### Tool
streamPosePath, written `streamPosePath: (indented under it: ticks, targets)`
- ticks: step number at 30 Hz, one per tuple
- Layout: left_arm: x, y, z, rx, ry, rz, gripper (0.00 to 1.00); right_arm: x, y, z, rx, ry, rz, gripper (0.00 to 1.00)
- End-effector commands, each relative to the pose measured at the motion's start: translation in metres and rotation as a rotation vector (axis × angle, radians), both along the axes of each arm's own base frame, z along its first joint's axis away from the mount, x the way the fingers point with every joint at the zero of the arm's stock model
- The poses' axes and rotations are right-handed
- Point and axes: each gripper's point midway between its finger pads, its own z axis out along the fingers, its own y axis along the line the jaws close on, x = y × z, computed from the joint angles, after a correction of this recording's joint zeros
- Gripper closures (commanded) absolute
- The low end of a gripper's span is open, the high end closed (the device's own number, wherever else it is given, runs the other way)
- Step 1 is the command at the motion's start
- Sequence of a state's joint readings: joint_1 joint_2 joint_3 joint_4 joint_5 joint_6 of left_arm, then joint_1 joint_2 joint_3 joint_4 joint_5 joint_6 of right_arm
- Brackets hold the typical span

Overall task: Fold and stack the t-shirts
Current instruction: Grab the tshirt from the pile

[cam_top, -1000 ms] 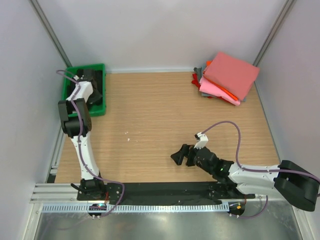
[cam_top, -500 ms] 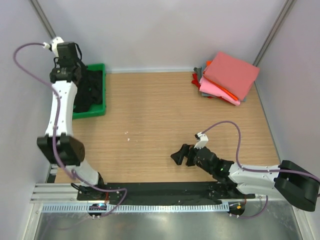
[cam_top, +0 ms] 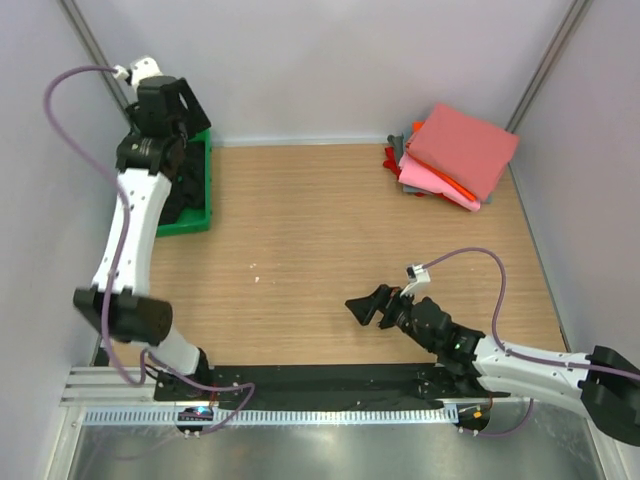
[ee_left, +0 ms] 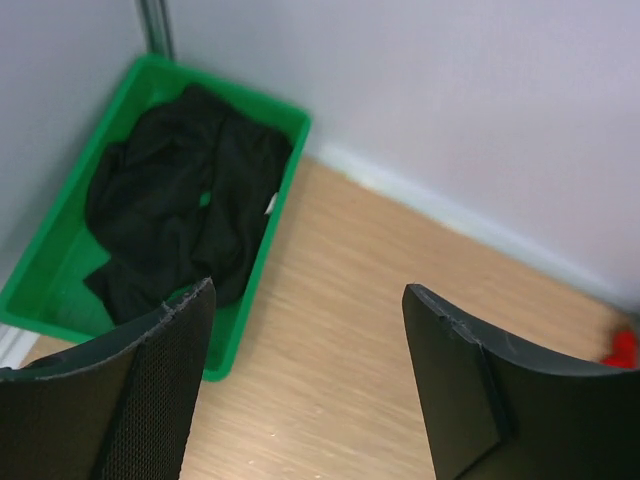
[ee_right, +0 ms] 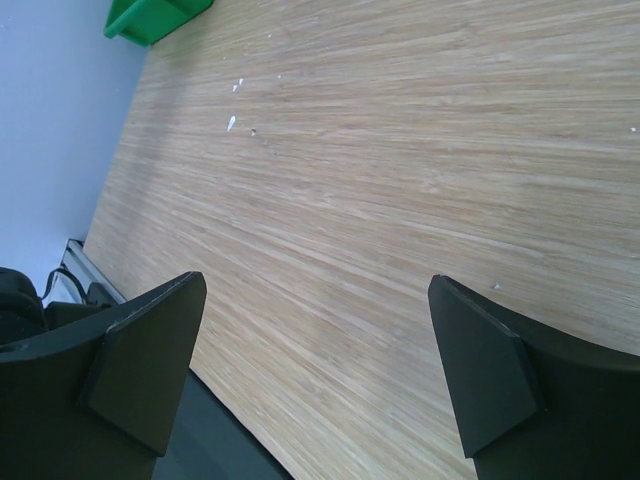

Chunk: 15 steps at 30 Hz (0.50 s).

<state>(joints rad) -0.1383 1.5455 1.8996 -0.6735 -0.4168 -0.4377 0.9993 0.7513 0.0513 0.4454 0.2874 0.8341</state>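
A crumpled black t-shirt (ee_left: 180, 210) lies in the green tray (ee_left: 262, 262) at the table's far left corner; the top view shows part of this black t-shirt (cam_top: 190, 193) beside my left arm. My left gripper (cam_top: 180, 110) (ee_left: 308, 290) hangs high above the tray's right side, open, with nothing between its fingers. Folded t-shirts are stacked (cam_top: 455, 152) at the far right, salmon-pink on top, with red, orange and grey edges showing below. My right gripper (cam_top: 368, 306) (ee_right: 315, 282) stands open and empty just over the bare wood near the front.
The green tray (cam_top: 196, 224) sits against the left wall. Grey walls close in the table on three sides. A black rail (cam_top: 330, 378) runs along the near edge. A red edge of the stack (ee_left: 622, 350) shows far right in the left wrist view.
My left gripper rose out of the tray, then opened; the black t-shirt stays in the tray. The right arm rose slightly.
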Motion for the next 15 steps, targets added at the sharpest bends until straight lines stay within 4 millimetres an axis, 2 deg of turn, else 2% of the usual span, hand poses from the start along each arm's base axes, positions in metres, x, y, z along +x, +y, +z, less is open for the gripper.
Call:
streamPosePath:
  ticks: [1,2,3,4,7,9,10,13,14,15]
  targets:
    - [0.037,0.033,-0.104,-0.054,0.259,0.037,0.24,0.004,-0.005,-0.008,-0.010,-0.003,-0.033,0.00]
    - [0.043,0.040,-0.116,-0.053,0.277,0.058,0.24,0.005,-0.002,-0.006,-0.010,-0.004,-0.028,0.00]
    - [0.057,0.042,-0.141,-0.051,0.323,0.066,0.25,0.004,0.000,-0.007,-0.015,-0.002,-0.018,0.00]
    - [0.061,0.062,-0.151,-0.054,0.343,0.107,0.26,0.004,0.001,-0.011,-0.032,0.007,-0.013,0.00]
    - [0.081,0.083,-0.198,-0.067,0.431,0.151,0.28,0.004,0.004,-0.010,-0.038,0.007,-0.002,0.00]
    - [0.092,0.088,-0.211,-0.079,0.444,0.147,0.30,0.005,0.004,-0.010,-0.039,0.008,-0.006,0.00]
    - [0.098,0.094,-0.235,-0.075,0.490,0.157,0.31,0.005,0.003,-0.010,-0.036,0.008,-0.011,0.00]
    - [0.106,0.107,-0.253,-0.057,0.521,0.180,0.32,0.006,0.001,-0.010,-0.031,0.005,-0.022,0.00]
    - [0.108,0.110,-0.273,-0.057,0.558,0.187,0.33,0.006,0.001,-0.010,-0.029,0.003,-0.024,0.00]
    - [0.109,0.117,-0.277,-0.059,0.563,0.201,0.34,0.006,0.001,-0.009,-0.026,0.002,-0.024,0.00]
